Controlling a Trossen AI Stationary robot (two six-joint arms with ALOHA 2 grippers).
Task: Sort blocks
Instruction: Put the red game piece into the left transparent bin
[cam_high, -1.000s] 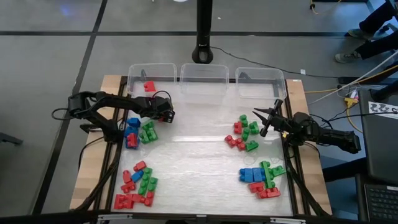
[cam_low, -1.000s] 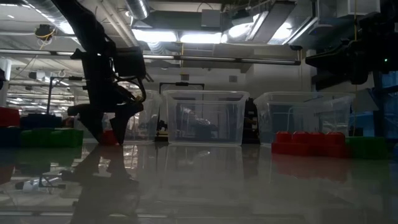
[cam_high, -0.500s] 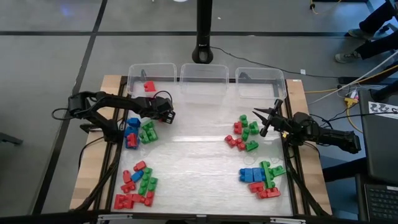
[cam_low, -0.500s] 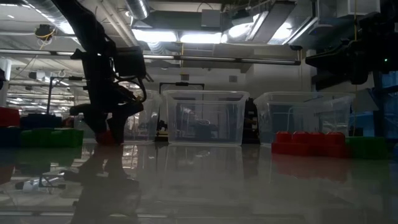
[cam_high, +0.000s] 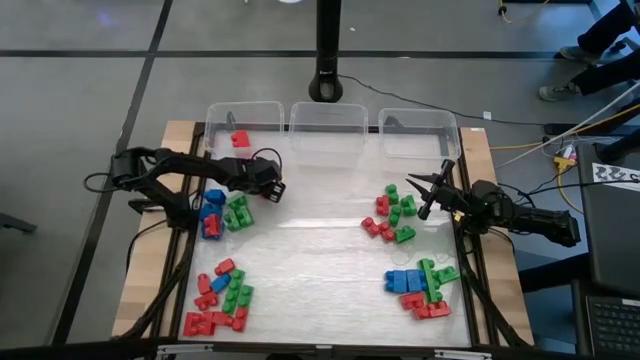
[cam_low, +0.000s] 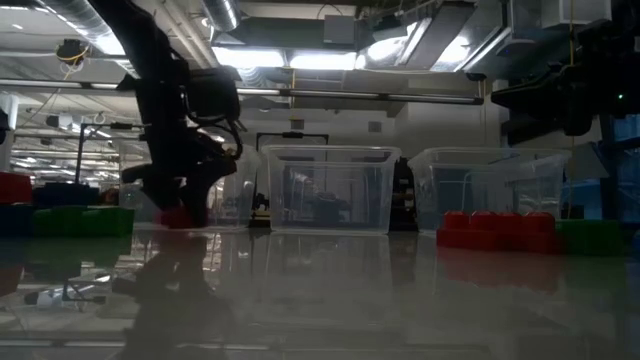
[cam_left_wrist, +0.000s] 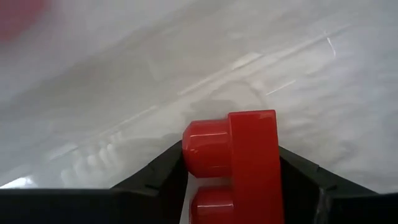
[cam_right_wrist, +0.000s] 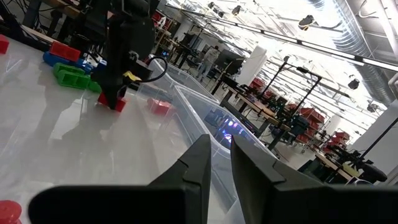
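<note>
My left gripper (cam_high: 268, 190) stands right of the left pile of blue, green and red blocks (cam_high: 222, 212) and is shut on one red brick (cam_left_wrist: 249, 162), also seen in the low view (cam_low: 178, 215). My right gripper (cam_high: 425, 195) waits beside the right pile of red and green blocks (cam_high: 393, 215). It holds nothing, and only a sliver shows between its fingers (cam_right_wrist: 221, 149). Two more piles lie near the left (cam_high: 222, 295) and right (cam_high: 420, 285) near corners. One red brick (cam_high: 240, 139) lies in the left bin. My left gripper pinches the red brick between its two fingers: one finger (cam_left_wrist: 165, 171) lies against the studded side (cam_left_wrist: 202, 149), the other (cam_left_wrist: 298, 177) against the opposite face. The fingers come from above, pointing down. Whether the brick rests on the table or is just clear of it, I cannot tell.
Three clear bins (cam_high: 243, 118) (cam_high: 326, 118) (cam_high: 418, 125) stand in a row along the far edge. The middle of the table between the piles is bare. In the right wrist view the left arm (cam_right_wrist: 124, 43) shows beyond the table's middle.
In the low view my left gripper's fingers, spread apart a second ago, have drawn together on the red brick at the table. The gripper has shifted slightly toward the table's right. My right arm has kept still.
</note>
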